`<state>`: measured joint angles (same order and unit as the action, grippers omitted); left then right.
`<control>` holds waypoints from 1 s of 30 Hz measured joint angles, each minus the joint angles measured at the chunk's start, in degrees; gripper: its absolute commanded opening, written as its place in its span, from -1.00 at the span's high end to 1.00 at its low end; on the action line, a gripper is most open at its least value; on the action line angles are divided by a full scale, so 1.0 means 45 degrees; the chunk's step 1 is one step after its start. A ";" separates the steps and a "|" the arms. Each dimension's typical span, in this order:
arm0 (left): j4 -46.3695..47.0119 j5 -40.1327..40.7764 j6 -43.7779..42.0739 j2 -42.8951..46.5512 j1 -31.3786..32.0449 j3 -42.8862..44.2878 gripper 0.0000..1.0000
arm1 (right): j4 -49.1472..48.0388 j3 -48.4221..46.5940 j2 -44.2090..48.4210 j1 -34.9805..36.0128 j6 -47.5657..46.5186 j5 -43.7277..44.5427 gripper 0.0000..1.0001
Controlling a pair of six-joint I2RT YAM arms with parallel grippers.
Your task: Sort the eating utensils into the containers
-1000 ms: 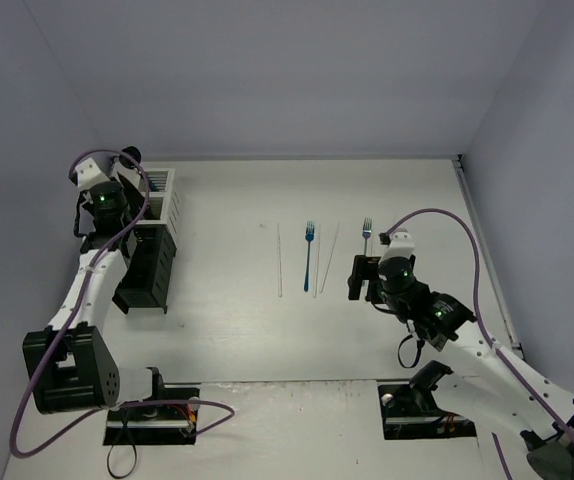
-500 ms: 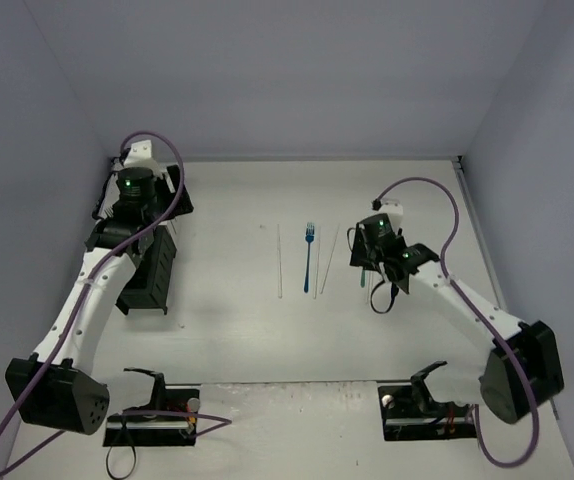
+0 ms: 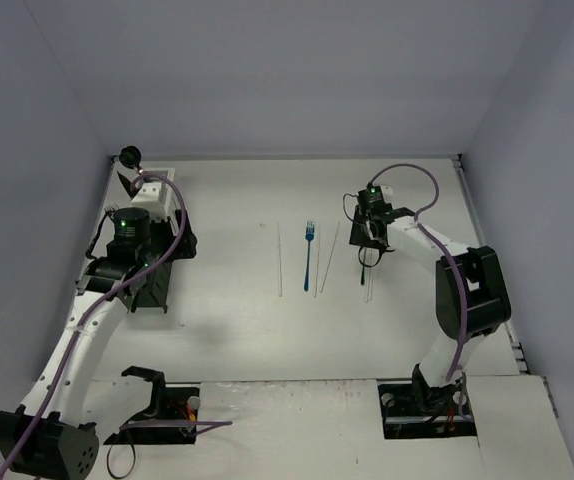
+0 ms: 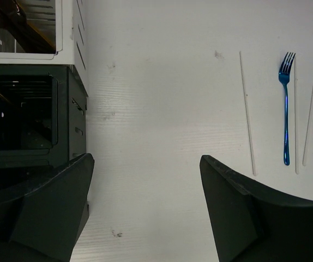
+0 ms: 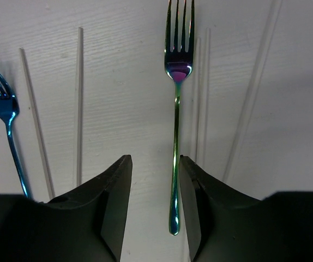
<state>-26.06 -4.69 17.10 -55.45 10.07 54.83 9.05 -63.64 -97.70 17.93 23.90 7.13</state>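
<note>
— Entry: right end effector (image 5: 155, 183)?
— Half closed, not clamped; iridescent fork (image 5: 176, 136) is straddled at the handle between its fingers, on the surface (image 5: 118, 109).
— Entry: left end effector (image 4: 145, 188)?
— Released, empty; black container (image 4: 72, 125) is seen just ahead of one finger.

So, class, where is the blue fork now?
In the top view the blue fork lies mid-table between two pale chopsticks, left of the right claw.

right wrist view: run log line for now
right gripper: open astride iridescent fork | left gripper: open, empty | blue fork: on table
</note>
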 measured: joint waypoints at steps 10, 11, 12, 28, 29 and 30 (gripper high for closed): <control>-0.0010 -0.0021 -0.0092 0.0182 0.0005 -0.0019 -0.52 | -0.0214 -0.0076 -0.1196 -0.0082 0.0054 -0.0150 0.32; -0.0010 -0.0044 -0.0092 0.0182 0.0005 -0.0019 -0.52 | -0.0268 -0.0076 -0.1196 -0.0082 0.0057 -0.0141 0.33; -0.0010 -0.0070 -0.0092 0.0182 0.0002 -0.0019 -0.52 | -0.0288 -0.0076 -0.1199 -0.0082 0.0056 -0.0134 0.33; -0.0015 -0.0120 -0.0087 0.0187 0.0000 -0.0034 -0.52 | -0.0747 -0.0159 -0.1901 -0.0087 0.0112 0.0023 0.37; -0.0015 -0.0128 -0.0087 0.0187 0.0000 -0.0034 -0.52 | -0.0747 -0.0159 -0.1901 -0.0087 0.0111 0.0027 0.42; -0.0015 -0.0143 -0.0087 0.0187 0.0000 -0.0037 -0.52 | -0.0747 -0.0159 -0.1906 -0.0087 0.0109 0.0029 0.48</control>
<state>-26.13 -5.33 16.71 -54.61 10.07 54.66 5.69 -64.36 -106.28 17.54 24.39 7.26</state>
